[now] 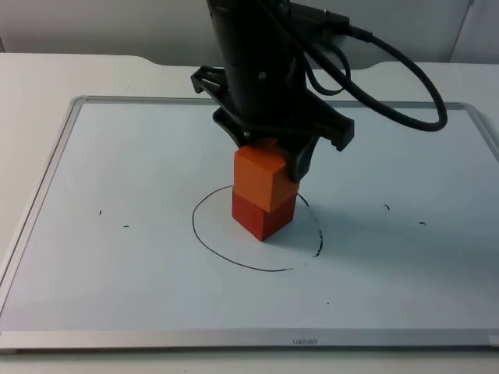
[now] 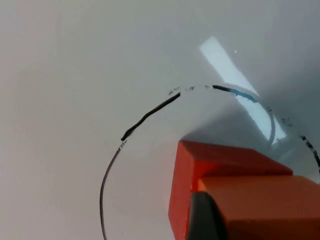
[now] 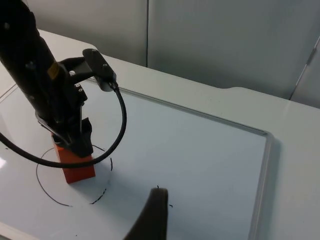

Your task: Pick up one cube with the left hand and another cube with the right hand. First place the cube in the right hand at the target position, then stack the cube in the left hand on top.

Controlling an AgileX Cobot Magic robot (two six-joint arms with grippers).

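An orange cube (image 1: pixel 261 175) rests on top of a red cube (image 1: pixel 262 218), turned slightly against it. The stack stands inside a hand-drawn black circle (image 1: pixel 204 241) on the whiteboard. My left gripper (image 1: pixel 273 156) comes down from above and is shut on the orange cube, with one black finger (image 1: pixel 301 160) against its right side. The left wrist view has the orange cube (image 2: pixel 270 210) over the red cube (image 2: pixel 200 165), with a fingertip (image 2: pixel 205 217) against the orange one. My right gripper (image 3: pixel 151 220) waits high and off to the side, facing the red cube (image 3: pixel 77 171) from a distance.
The whiteboard's metal rim (image 1: pixel 47 179) frames the work area on the white table. Small black pen marks (image 1: pixel 125 227) lie left and right of the circle. The left arm (image 3: pixel 50 100) stands over the stack. A grey partition wall (image 3: pixel 225 40) closes the back.
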